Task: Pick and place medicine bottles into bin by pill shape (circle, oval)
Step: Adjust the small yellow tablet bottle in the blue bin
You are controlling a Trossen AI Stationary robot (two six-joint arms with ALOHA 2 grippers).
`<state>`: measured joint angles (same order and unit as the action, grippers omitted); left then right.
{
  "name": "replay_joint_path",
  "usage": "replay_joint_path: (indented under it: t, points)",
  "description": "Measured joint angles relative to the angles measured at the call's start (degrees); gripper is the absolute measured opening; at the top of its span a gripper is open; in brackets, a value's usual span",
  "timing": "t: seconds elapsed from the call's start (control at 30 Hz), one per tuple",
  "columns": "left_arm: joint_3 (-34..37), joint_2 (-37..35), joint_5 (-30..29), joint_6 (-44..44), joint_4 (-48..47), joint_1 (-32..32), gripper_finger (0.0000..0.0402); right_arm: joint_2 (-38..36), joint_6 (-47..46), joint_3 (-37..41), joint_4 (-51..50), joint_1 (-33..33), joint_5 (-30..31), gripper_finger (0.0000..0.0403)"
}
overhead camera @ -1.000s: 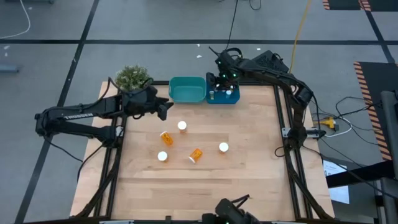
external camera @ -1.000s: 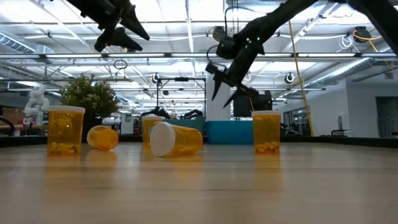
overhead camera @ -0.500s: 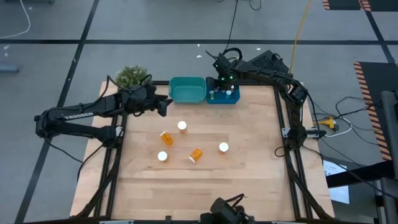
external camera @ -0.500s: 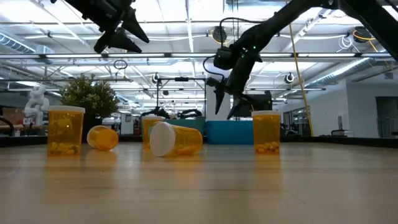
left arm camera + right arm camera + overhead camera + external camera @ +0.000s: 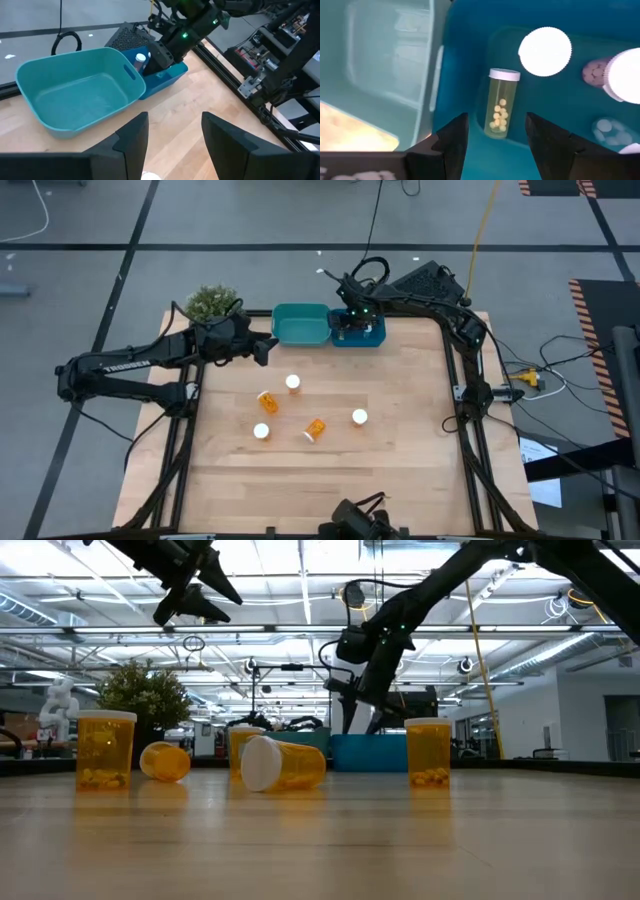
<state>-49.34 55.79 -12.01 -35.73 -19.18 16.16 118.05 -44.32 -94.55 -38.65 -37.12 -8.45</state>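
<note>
Several orange medicine bottles with white caps are on the wooden table: upright ones (image 5: pixel 292 383) (image 5: pixel 359 417) (image 5: pixel 261 432) and two on their sides (image 5: pixel 267 401) (image 5: pixel 314 429). At the far edge are a teal bin (image 5: pixel 302 323) and a blue bin (image 5: pixel 362 333). My right gripper (image 5: pixel 497 145) hangs open, low over the blue bin. Between and beyond its fingers a slim bottle (image 5: pixel 500 102) lies on its side on the bin floor, beside white-capped bottles (image 5: pixel 545 51). My left gripper (image 5: pixel 262 350) is open, raised above the table near the teal bin's left side.
A small potted plant (image 5: pixel 212 304) stands at the table's far left corner, behind my left arm. The teal bin (image 5: pixel 80 95) holds nothing visible. There is free wood on the near half and the right side of the table (image 5: pixel 410 460).
My right gripper has come down toward the blue bin, with its fingers apart throughout.
</note>
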Motion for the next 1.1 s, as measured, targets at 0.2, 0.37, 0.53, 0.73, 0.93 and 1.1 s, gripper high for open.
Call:
replay_joint_path:
  t: [0.2, 0.37, 0.53, 0.73, 0.93, 1.1]
  points:
    - [0.00, 0.00, 0.00, -0.02, 0.00, 0.00, 0.0186, -0.07, -0.04, 1.13, 1.09, 0.00, 0.29, 0.0187]
    - [0.00, 0.00, 0.00, -0.20, 0.00, 0.00, 0.0186, -0.06, -0.13, 2.46, 1.92, 0.00, 0.27, 0.0187]
    - [0.00, 0.00, 0.00, -0.35, 0.00, 0.00, 0.0186, -0.04, -1.04, 3.61, 4.31, 0.00, -0.34, 0.0187]
    - [0.00, 0.00, 0.00, -0.59, 0.00, 0.00, 0.0186, -0.04, -1.48, 5.75, 5.77, -0.01, -0.50, 0.0187]
    - [0.00, 0.00, 0.00, -0.59, 0.27, 0.00, 0.0186, -0.04, -1.19, 5.97, 6.98, 0.00, -0.48, 0.0187]
    - [0.00, 0.00, -0.01, -0.57, 0.28, 0.00, 0.0186, 0.10, -1.06, 5.97, 7.20, 0.00, -0.43, 0.0185]
